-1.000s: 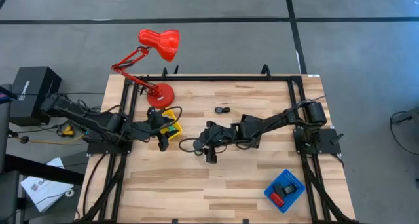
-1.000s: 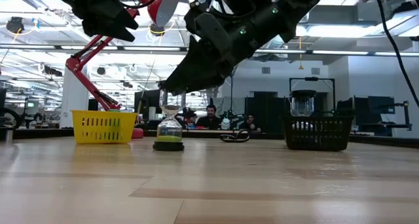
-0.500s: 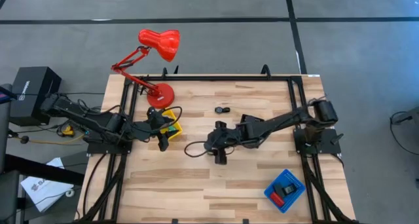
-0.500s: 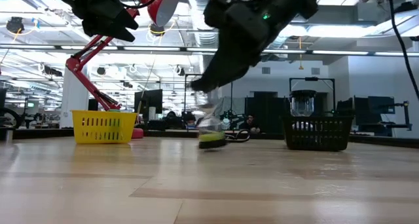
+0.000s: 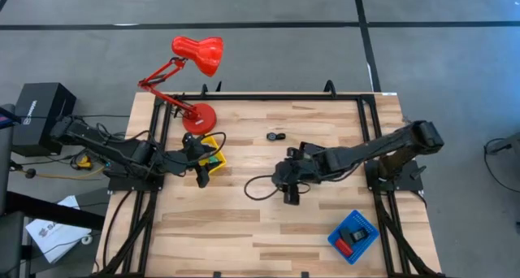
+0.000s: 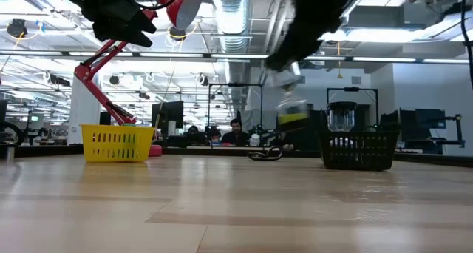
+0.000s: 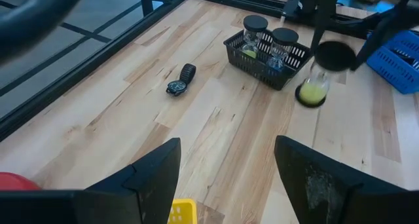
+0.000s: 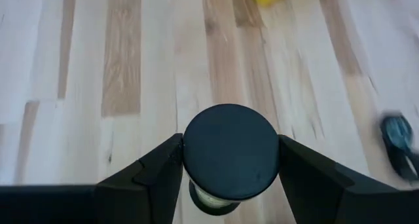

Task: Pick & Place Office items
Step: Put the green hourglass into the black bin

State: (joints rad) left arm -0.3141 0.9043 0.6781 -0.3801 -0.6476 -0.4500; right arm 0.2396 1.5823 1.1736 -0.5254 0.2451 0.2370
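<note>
Glass-bodied hourglass (image 8: 230,160), likely light yet fragile, clamped by right gripper (image 8: 229,160) at its black cap, safest hold; left gripper (image 7: 226,178) hung open above yellow tray (image 5: 214,154).

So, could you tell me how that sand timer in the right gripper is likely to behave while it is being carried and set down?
The sand timer looks like clear glass between black end caps, so probably fragile. The right gripper pinches its round cap, so it might twist or slip. Tall and narrow, it could tip when set down.
</note>
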